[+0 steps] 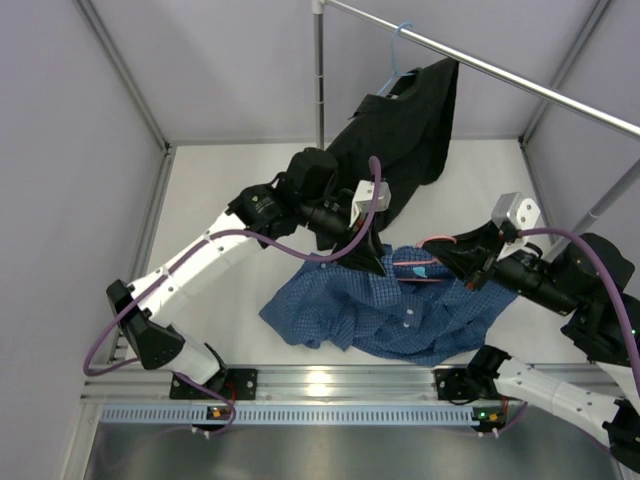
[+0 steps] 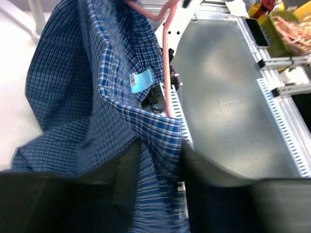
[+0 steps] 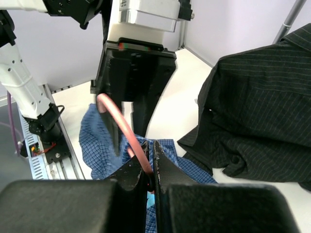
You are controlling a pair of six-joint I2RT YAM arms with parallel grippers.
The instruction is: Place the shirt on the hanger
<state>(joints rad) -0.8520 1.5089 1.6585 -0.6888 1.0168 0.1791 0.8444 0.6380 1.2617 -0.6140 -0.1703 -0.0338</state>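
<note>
The blue checked shirt [image 1: 390, 315] lies crumpled on the table between the arms. My left gripper [image 1: 372, 262] reaches down to its collar edge. In the left wrist view a fold of the shirt [image 2: 73, 97] fills the gap of that gripper [image 2: 160, 165], with both fingers against the cloth. The thin pink hanger [image 1: 415, 263] sits at the collar, held by my right gripper [image 1: 440, 258]. In the right wrist view that gripper [image 3: 151, 150] is shut on the hanger [image 3: 121, 124], whose wire curves up toward the left gripper's fingers. The pink wire [image 2: 166, 63] runs down into the collar opening.
A black long-sleeved shirt [image 1: 400, 130] hangs on a light blue hanger [image 1: 398, 55] from the metal rail [image 1: 500, 70] at the back, its hem reaching the table behind the left wrist. An aluminium frame [image 1: 330, 385] lines the near edge. Walls enclose three sides.
</note>
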